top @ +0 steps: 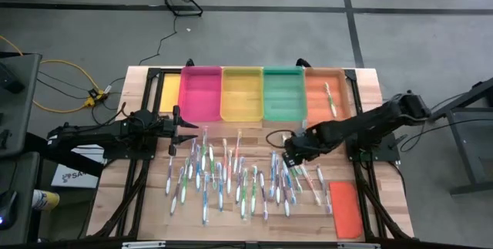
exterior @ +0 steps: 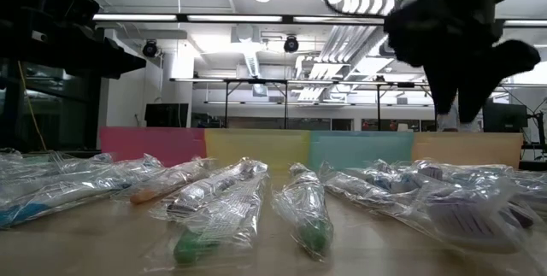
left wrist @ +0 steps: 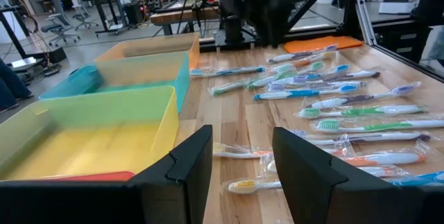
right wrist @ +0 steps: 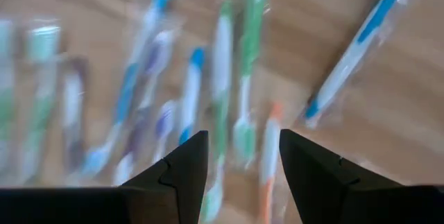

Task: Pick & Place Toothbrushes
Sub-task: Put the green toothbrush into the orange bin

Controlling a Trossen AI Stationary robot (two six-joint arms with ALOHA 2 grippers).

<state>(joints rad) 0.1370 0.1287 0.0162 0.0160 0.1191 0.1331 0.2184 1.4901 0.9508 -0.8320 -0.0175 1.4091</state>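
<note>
The toothbrushes (top: 231, 173) lie scattered on the wooden table (top: 154, 203), most of them in clear wrappers, in a wide band across the near half of it. One more toothbrush (top: 330, 99) lies alone in the orange tray (top: 317, 82) at the far right.

Along the far edge of the table stands a row of trays: after the orange one come the green tray (top: 283, 75), the yellow tray (top: 242, 75) and the pink tray (top: 201, 75). A flat orange lid (top: 344, 206) lies at the near right corner of the table.

The right gripper (top: 290, 156) hangs above the right part of the scattered toothbrushes, with its jaws apart and nothing between them. In the right wrist view, several toothbrushes (right wrist: 222, 78) show under its fingers (right wrist: 182, 172).

The left gripper (top: 187, 132) is at the left side, just in front of the pink tray and at the far edge of the pile. Its jaws are also apart and hold nothing.
</note>
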